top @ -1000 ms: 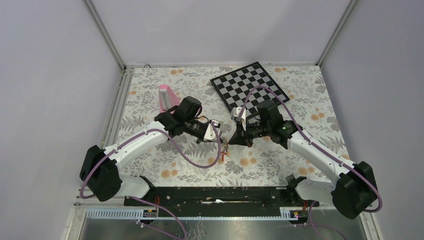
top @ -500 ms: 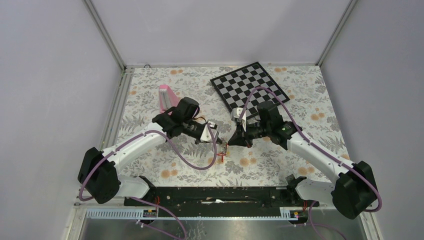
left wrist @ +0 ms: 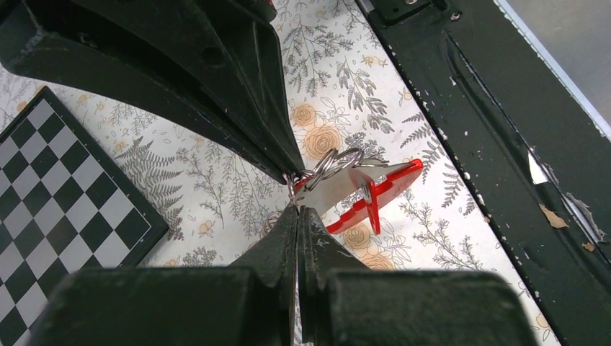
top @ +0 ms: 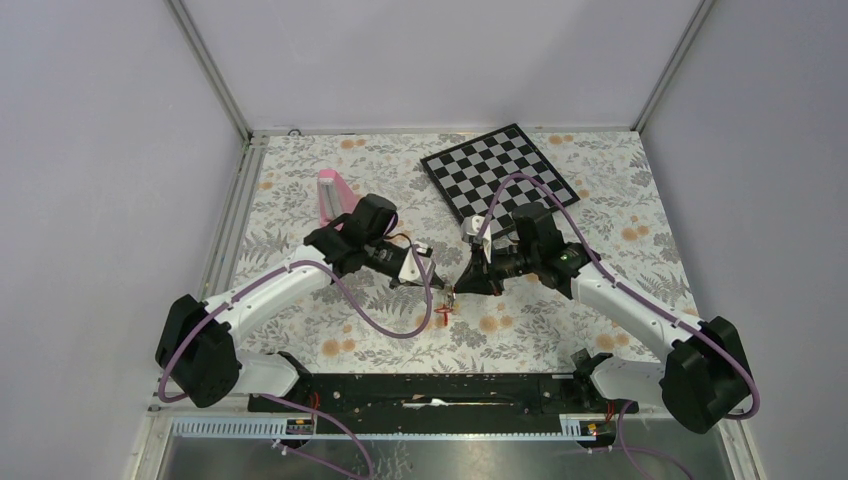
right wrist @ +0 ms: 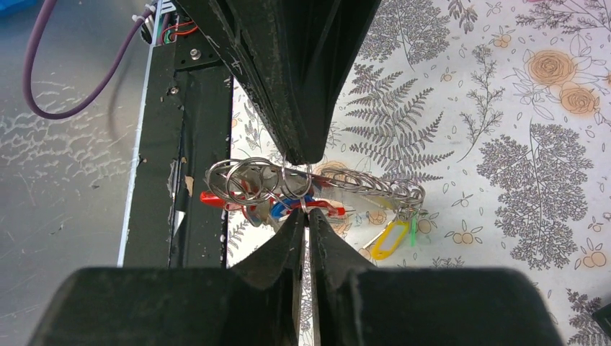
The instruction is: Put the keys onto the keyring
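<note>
Both grippers meet tip to tip above the middle of the table. My left gripper [top: 437, 287] [left wrist: 297, 209] is shut on a thin wire ring in a hanging bunch. My right gripper [top: 456, 289] [right wrist: 303, 215] is shut on the bunch from the other side, at a wire loop by the keyring's red bar [right wrist: 216, 198] [left wrist: 385, 189]. Several small split rings [right wrist: 245, 180] [left wrist: 339, 160] are strung along it. A blue tag [right wrist: 283, 210], a yellow tag [right wrist: 389, 239] and a green tag [right wrist: 414, 229] hang there. The bunch [top: 443, 315] dangles well above the cloth.
A checkerboard [top: 498, 172] lies at the back right and shows in the left wrist view [left wrist: 65, 187]. A pink block [top: 332, 192] lies at the back left. The black base rail [top: 440, 388] runs along the near edge, below the bunch [left wrist: 504, 144].
My left gripper has drawn back slightly to the left and my right gripper has edged left after it. The bunch of keys stays held between them.
</note>
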{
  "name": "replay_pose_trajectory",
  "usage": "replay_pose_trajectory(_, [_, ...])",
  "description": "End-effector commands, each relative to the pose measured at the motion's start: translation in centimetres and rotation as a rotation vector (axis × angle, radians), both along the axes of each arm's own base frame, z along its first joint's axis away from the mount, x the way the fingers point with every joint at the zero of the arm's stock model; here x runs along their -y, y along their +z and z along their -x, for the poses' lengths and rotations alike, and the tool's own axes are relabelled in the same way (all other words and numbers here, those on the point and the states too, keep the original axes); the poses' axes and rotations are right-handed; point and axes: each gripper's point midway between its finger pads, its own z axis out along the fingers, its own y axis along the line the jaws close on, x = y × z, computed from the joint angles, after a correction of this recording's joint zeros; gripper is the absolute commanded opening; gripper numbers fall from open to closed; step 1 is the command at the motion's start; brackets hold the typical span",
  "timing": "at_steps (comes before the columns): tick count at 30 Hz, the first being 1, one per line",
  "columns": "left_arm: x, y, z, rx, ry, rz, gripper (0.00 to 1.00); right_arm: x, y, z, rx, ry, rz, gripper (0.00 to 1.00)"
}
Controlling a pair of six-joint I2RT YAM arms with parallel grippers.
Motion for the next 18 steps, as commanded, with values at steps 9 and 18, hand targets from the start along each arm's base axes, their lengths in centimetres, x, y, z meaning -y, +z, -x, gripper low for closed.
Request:
replay_pose_trajectory(9, [0.7,2.4,1.2,-0.048,-0.073,0.122,0.00,0.5,2.0,-0.4,0.079,-0.020,-0.033,0.27])
replay_pose_trajectory(18, [1.2,3.5,1.3,-0.155,-0.084,0.163,0.00,1.1,4.4,0.3,0.168,-0.003,-0.054,0.36])
